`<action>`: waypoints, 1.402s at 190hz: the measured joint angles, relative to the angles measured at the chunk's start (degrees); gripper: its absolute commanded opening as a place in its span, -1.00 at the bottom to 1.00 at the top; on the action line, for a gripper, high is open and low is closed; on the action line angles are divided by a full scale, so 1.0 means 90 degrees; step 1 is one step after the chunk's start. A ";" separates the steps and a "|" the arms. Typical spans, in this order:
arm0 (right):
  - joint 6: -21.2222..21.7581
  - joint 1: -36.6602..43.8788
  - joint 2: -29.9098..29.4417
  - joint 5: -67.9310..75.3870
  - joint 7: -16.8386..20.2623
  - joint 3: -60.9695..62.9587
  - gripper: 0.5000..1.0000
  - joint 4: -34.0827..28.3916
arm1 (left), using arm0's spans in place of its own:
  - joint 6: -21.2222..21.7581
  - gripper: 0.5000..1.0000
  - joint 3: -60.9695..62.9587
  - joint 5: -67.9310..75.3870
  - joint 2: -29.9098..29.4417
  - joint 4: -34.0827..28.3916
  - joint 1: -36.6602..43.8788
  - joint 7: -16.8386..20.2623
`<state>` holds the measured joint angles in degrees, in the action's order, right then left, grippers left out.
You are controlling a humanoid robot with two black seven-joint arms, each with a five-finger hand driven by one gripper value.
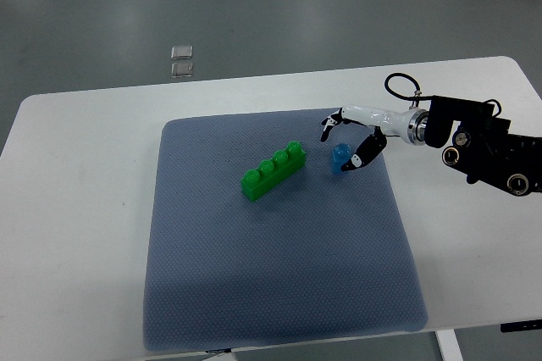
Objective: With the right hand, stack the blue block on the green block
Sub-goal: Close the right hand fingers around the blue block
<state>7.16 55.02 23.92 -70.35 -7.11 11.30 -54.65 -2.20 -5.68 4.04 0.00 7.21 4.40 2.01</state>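
The right robot hand [345, 147] comes in from the right edge, its white forearm stretched across the counter [76, 208] and over the upper right part of the grey mat [279, 285]. Its fingers are open around the blue block [340, 158]: dark fingertips sit on the block's right side and another finger arches above and left of it. The block rests on the mat between them, not yet pinched.

Beyond the robot hand, to its left and slightly nearer the robot, lies the green block [273, 170]. It is a long brick with a row of four studs, and its long axis runs on a diagonal, its near end pointing away from the robot hand and its far end rising toward it. That far end is near the blue block, with a gap of bare mat between them.

The coming move seems to turn on that short leftward carry, setting the blue block down onto the green studs. The left hand is out of view.

Past the mat, on the floor behind the counter, lie two small clear items [182, 60].
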 measured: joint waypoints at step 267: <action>-0.0010 -0.0021 -0.0031 -0.0626 -0.0069 -0.0152 -0.21 0.0048 | 0.0000 1.00 -0.0002 0.0000 0.0000 0.0000 0.0000 0.0002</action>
<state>7.07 54.84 23.64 -75.98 -7.73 9.93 -54.21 -2.20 -5.71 4.04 0.00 7.21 4.39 2.03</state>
